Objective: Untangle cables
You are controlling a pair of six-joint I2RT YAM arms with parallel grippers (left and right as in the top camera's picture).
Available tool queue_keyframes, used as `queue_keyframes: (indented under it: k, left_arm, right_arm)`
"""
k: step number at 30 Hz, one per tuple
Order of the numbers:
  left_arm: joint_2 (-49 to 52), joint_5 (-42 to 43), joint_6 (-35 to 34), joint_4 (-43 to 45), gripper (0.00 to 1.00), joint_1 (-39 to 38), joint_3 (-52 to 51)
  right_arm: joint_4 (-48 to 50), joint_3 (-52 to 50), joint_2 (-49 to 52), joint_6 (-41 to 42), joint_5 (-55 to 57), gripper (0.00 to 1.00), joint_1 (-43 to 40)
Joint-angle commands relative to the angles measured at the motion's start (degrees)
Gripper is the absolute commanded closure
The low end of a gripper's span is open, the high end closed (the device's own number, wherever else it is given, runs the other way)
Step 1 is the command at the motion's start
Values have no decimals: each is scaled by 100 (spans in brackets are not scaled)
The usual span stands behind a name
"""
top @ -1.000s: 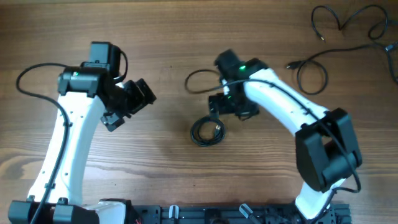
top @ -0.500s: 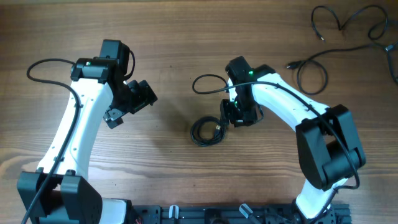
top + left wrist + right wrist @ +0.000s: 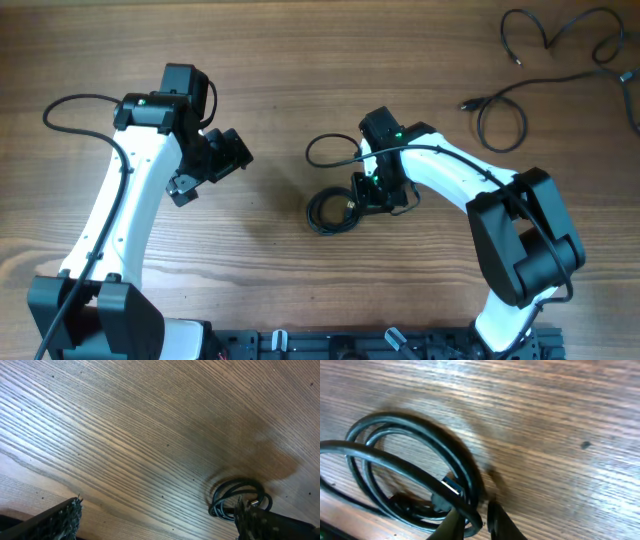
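Note:
A small coiled bundle of black cables [image 3: 332, 212] lies at the table's middle. My right arm's own cable loops above it, and my right gripper [image 3: 372, 192] is just right of the bundle. In the right wrist view the coil [image 3: 405, 467] shows a silver plug [image 3: 453, 487], and my right gripper [image 3: 474, 514] is closing on a strand that crosses the coil's edge. My left gripper [image 3: 212, 170] hovers wide open well left of the bundle. The left wrist view shows its fingertips [image 3: 60, 519] far apart over bare wood, with the coil [image 3: 239, 496] by the right finger.
Two more loose black cables lie at the far right: one with a loop and plug [image 3: 500, 112], another wavy one in the top right corner [image 3: 560, 30]. Each arm trails its own thick black cable [image 3: 70, 105]. The arm bases stand along the near edge.
My right gripper has come down toward the coil and is closing on a strand; the arm's own cable loop shifted with it. The left arm swung slightly right at first, then stayed still.

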Motion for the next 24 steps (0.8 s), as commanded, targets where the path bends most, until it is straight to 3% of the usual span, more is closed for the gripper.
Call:
queue_keyframes:
  k: [1, 6, 11, 14, 19, 24]
  left_arm:
    - [37, -76, 70, 17, 0, 42, -26]
    - [37, 186, 216, 15, 0, 9, -26]
    - [37, 1648, 1357, 173, 0, -240, -24]
    - [37, 1711, 1357, 175, 6, -442, -24]
    - [37, 1711, 1353, 256, 7, -787, -26]
    - [44, 1753, 804, 181, 15, -846, -26]
  right_arm:
    - [2, -57, 33, -7, 348, 96, 22]
    - [-157, 118, 15, 129, -188, 96, -13]
    - [-363, 562, -675, -79, -1821, 96, -118]
    - [-372, 562, -1115, -57, -1908, 96, -118]
    - [-192, 562, -1320, 114, -2618, 96, -118]
    - [461, 562, -1320, 260, -3641, 96, -118]
